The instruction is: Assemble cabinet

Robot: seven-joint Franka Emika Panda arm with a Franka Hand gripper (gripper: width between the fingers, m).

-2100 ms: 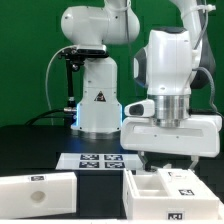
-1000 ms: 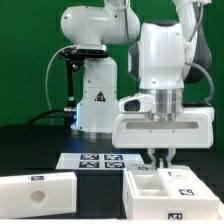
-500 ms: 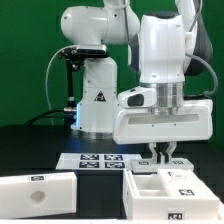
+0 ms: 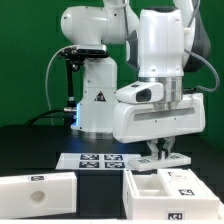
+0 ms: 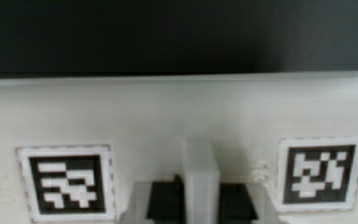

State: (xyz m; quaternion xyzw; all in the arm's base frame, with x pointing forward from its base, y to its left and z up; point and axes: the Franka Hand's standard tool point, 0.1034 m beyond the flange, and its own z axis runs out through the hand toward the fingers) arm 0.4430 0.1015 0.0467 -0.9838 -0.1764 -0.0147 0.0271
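Pincer [image 4: 161,150] grips panel [image 4: 181,158]; wrist view reveals tags [image 5: 64,180].

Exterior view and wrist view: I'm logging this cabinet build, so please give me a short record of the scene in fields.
gripper: shut, pinching a thin ridge on a white panel that carries two tags
cabinet box: open-topped, below the gripper, at the exterior view's right
slab panel: standing on edge at the exterior view's left, round hole in its face
marker board: further back, between the two
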